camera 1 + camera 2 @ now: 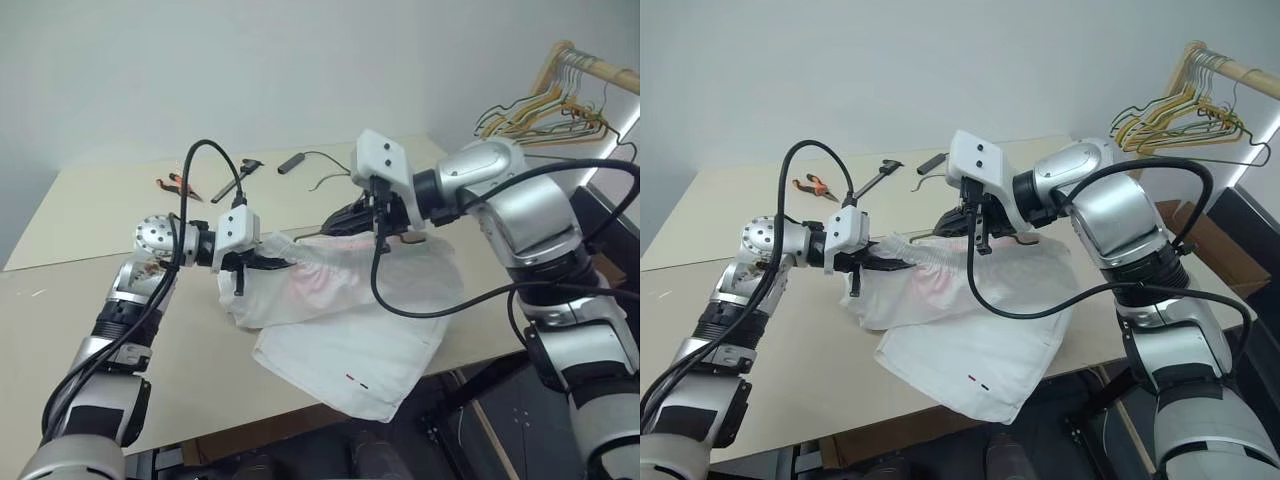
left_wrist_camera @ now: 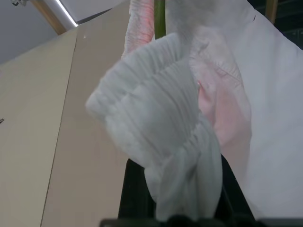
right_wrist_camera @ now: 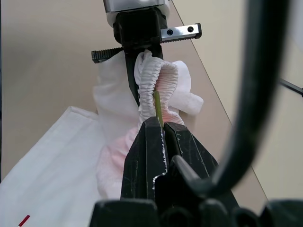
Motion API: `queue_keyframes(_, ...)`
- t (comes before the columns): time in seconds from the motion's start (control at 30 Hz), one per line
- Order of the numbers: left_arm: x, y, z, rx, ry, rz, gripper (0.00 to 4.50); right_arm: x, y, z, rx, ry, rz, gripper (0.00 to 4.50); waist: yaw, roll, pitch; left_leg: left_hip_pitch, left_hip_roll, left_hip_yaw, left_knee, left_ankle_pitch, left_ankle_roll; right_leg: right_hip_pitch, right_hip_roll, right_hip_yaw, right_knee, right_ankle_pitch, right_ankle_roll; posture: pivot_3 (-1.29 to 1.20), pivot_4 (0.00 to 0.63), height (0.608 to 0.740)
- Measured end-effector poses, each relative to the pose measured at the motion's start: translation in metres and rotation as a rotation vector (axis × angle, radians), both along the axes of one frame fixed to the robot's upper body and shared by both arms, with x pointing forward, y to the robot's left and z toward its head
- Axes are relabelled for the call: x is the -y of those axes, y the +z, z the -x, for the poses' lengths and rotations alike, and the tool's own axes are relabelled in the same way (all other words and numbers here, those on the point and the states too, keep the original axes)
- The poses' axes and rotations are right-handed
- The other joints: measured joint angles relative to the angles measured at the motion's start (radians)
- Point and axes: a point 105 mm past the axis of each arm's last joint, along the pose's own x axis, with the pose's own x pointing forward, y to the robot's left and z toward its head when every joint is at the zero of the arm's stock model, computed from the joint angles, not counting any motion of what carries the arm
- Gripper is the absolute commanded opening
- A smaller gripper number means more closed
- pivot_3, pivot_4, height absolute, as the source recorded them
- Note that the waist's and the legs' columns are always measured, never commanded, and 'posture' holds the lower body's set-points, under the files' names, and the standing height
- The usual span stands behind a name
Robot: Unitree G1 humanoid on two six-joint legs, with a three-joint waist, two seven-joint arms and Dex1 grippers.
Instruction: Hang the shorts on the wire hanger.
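The white shorts (image 1: pixel 340 330) lie spread on the table (image 1: pixel 90 220), with one leg hanging over the front edge. Their gathered waistband (image 2: pixel 156 123) is lifted off the table at its left end. My left gripper (image 1: pixel 275 263) is shut on the waistband's left end, and the cloth bunches up out of its jaws in the left wrist view. To the right and slightly higher, my right gripper (image 1: pixel 345 220) is shut on the wire hanger (image 3: pixel 156 106). Its thin olive wire runs from the closed fingers (image 3: pixel 147 156) into the waistband fold. Most of the hanger is hidden by cloth and gripper.
A bunch of yellowish and tan hangers (image 1: pixel 545 105) hangs on a rail at the back right. Orange-handled pliers (image 1: pixel 175 185), a black tool (image 1: pixel 240 175) and a small dark stick (image 1: pixel 292 162) lie at the back of the table. A dark floor lies beyond the front edge.
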Motion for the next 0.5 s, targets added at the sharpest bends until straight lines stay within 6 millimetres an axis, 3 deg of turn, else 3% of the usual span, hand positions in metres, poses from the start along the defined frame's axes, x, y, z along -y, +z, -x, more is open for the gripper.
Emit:
queue_keyframes(0.27,-0.001,0.001,0.003,-0.039,0.043,0.056,0.54,0.006,-0.004,-0.002,0.007,-0.03,-0.006,2.65,-0.002,0.0,0.0,0.0,0.0,0.0,0.0,0.0,0.0,0.0,0.0,0.0,0.0,0.0,0.0,-0.17,0.0,0.74)
queue_keyframes(0.43,-0.001,0.0,0.005,-0.058,0.057,0.076,0.54,0.027,-0.001,-0.004,0.006,-0.098,-0.02,4.35,0.0,0.0,0.0,0.0,0.0,0.0,0.0,0.0,0.0,0.0,-0.001,0.0,0.0,0.0,0.0,-0.19,0.0,0.74)
queue_keyframes(0.5,-0.001,0.001,0.005,-0.057,0.061,0.08,0.54,0.04,-0.001,-0.006,0.002,-0.148,-0.021,4.44,-0.001,0.0,0.0,0.0,0.0,0.0,0.0,0.0,0.0,0.0,-0.001,0.0,0.0,0.0,0.0,-0.19,0.0,0.74)
